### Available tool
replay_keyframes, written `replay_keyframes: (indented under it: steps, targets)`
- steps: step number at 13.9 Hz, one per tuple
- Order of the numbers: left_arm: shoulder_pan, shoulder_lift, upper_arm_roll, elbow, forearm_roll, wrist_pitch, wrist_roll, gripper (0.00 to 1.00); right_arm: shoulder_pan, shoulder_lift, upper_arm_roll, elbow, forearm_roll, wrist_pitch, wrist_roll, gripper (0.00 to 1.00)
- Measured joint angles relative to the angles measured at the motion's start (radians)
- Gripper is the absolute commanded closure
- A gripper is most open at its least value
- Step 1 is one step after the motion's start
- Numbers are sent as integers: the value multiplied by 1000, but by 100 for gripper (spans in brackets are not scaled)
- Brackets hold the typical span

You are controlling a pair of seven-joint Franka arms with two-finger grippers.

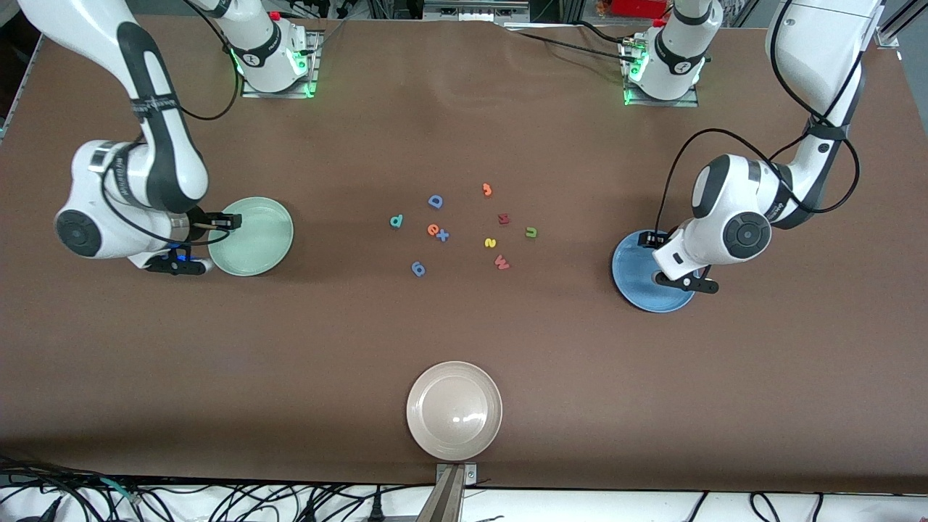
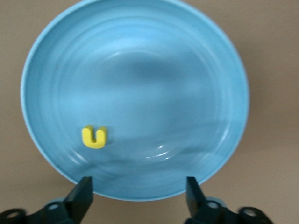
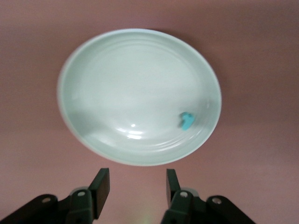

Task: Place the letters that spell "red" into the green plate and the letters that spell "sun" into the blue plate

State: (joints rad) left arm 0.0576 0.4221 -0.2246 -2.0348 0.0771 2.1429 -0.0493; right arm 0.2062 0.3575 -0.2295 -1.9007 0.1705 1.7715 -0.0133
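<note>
Left gripper [image 2: 138, 196]: fingers spread wide, nothing between them, hanging over the blue plate [image 2: 224, 56].
Blue plate: toward the left arm's end of the table; a yellow u-shaped letter [image 2: 94, 136] lies in it.
Right gripper [image 3: 138, 186]: fingers apart, released, nothing held, at the edge of the green plate [image 3: 84, 60].
Green plate: toward the right arm's end; a teal letter [image 3: 187, 120] lies inside near the rim.
Table middle: teal p-shape [image 1: 396, 221], orange e [image 1: 432, 230], yellow s [image 1: 490, 242], olive u [image 1: 531, 232] lie loose among other letters.
Beige plate [image 1: 428, 435]: nearest the front camera.
</note>
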Motion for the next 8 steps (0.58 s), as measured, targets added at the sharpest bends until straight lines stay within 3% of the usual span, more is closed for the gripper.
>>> replay_keyframes:
  steps: [2, 3, 8]
  targets:
    - [2, -8, -46, 2, -25, -1, -49, 0, 10, -12, 20, 61, 17, -64, 80, 5]
    - [1, -12, -82, 3, -36, -1, -111, 0, 14, -20, 46, 76, 19, -73, 143, 2]
    - [-38, -13, -249, 27, -40, 19, -481, 0, 28, -49, 260, 112, 21, -65, 521, 2]
